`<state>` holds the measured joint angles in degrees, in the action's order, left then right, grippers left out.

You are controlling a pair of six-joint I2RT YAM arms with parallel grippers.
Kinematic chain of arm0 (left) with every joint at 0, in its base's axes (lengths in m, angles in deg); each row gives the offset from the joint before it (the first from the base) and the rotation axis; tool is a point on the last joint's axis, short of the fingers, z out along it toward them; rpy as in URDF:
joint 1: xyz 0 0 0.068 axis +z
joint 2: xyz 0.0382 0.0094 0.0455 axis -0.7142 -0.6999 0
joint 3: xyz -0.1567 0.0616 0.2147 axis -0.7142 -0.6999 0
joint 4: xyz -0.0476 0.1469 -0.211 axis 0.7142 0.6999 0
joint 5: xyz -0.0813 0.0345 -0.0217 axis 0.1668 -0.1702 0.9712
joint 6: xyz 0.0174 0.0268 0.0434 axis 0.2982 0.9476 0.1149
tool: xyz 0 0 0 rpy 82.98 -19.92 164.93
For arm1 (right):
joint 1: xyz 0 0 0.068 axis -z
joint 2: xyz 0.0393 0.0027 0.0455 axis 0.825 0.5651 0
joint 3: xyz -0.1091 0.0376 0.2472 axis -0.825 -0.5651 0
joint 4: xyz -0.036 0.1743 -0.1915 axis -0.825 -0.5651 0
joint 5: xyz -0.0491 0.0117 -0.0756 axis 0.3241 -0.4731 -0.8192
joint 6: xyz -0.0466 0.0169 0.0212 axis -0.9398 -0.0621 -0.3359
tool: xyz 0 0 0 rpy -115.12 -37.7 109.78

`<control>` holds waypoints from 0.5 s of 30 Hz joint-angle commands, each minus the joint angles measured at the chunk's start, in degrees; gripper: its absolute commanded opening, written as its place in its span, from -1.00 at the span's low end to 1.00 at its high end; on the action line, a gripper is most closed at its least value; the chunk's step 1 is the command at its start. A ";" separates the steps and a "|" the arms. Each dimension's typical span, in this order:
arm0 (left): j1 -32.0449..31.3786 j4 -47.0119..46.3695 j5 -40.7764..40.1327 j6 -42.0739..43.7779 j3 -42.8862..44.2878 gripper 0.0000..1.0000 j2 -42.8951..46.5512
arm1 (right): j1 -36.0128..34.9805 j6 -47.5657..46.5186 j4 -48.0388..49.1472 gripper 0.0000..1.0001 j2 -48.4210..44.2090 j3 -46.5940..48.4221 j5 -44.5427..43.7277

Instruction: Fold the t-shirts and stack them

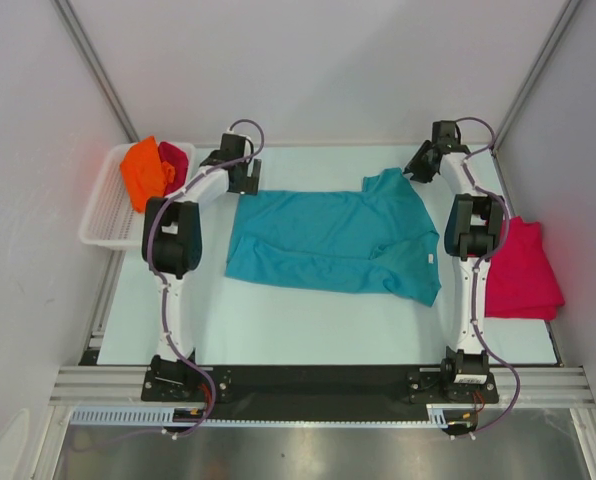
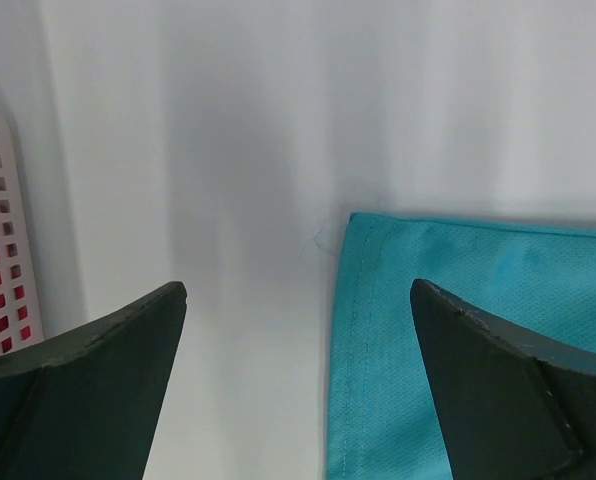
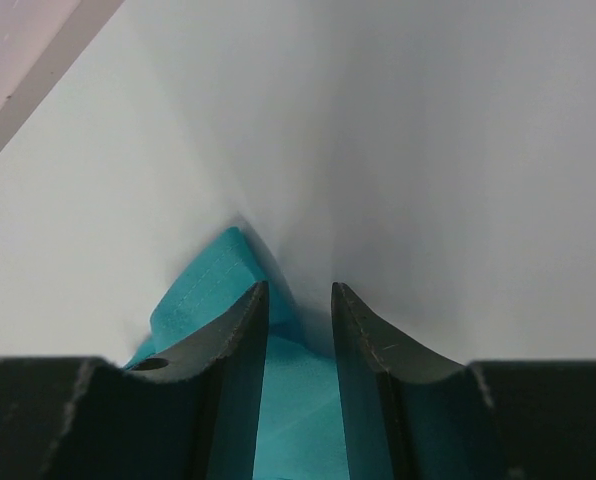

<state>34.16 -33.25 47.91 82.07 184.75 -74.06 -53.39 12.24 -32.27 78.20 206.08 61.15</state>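
Observation:
A teal t-shirt lies spread flat across the middle of the table, neck end to the right. My left gripper hangs wide open over the shirt's far left hem corner, with the shirt's edge and bare table between its jaws. My right gripper sits at the far right sleeve; its jaws stand a narrow gap apart, with teal cloth showing under and between them. An orange t-shirt and a crimson-pink one lie bunched in the basket. Another crimson-pink t-shirt lies folded at the right.
The white slatted basket stands at the table's far left edge, close to my left arm, and its wall shows in the left wrist view. White enclosure walls close in the back and both sides.

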 commanded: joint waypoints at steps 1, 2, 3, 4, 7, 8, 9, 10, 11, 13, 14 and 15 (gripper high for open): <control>0.35 0.79 0.45 -0.43 4.88 0.99 -0.56 | -1.32 0.16 -0.12 -0.26 -0.26 3.04 0.91; 0.35 0.79 0.62 -0.43 4.88 0.99 -0.65 | -1.49 0.25 -0.03 -0.26 -0.44 2.95 0.91; 0.26 0.88 0.80 -0.69 5.14 0.99 -0.91 | -1.58 0.16 -0.03 -0.26 -0.61 2.95 0.91; 0.35 0.88 1.06 -0.69 5.06 0.99 -1.00 | -1.84 0.33 0.06 -0.26 -1.05 2.95 0.99; 0.26 1.32 1.59 -1.04 5.93 0.99 -1.96 | -2.02 0.25 0.06 -0.27 -1.23 3.38 0.91; 0.26 1.76 1.33 -1.13 6.46 0.99 -2.49 | -2.02 0.33 0.06 -0.27 -1.32 3.47 0.99; 0.26 1.85 1.32 -1.04 6.98 0.99 -2.58 | -2.02 0.34 -0.12 -0.27 -1.40 3.65 0.91; 0.26 1.85 1.41 -1.04 6.99 0.99 -2.58 | -2.02 0.34 -0.29 -0.28 -1.40 3.74 0.47; 0.26 1.85 1.41 -1.04 7.08 0.99 -2.75 | -2.02 -0.01 -0.38 -0.28 -1.67 3.65 0.29; 0.26 2.02 1.94 -1.13 7.87 0.99 -2.93 | -2.02 -0.37 -0.38 -0.28 -2.02 3.74 0.03; 0.26 2.20 2.03 -1.22 8.22 0.99 -3.19 | -2.02 -0.37 -0.30 -0.28 -2.11 3.82 -0.06; 0.26 2.72 2.55 -1.31 9.26 0.99 -3.46 | -2.02 -0.28 -0.21 -0.27 -1.85 4.17 0.11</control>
<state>34.16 -31.30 48.56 82.00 189.61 -76.90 -55.47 12.41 -32.29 78.20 207.04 61.10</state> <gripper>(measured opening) 0.994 0.362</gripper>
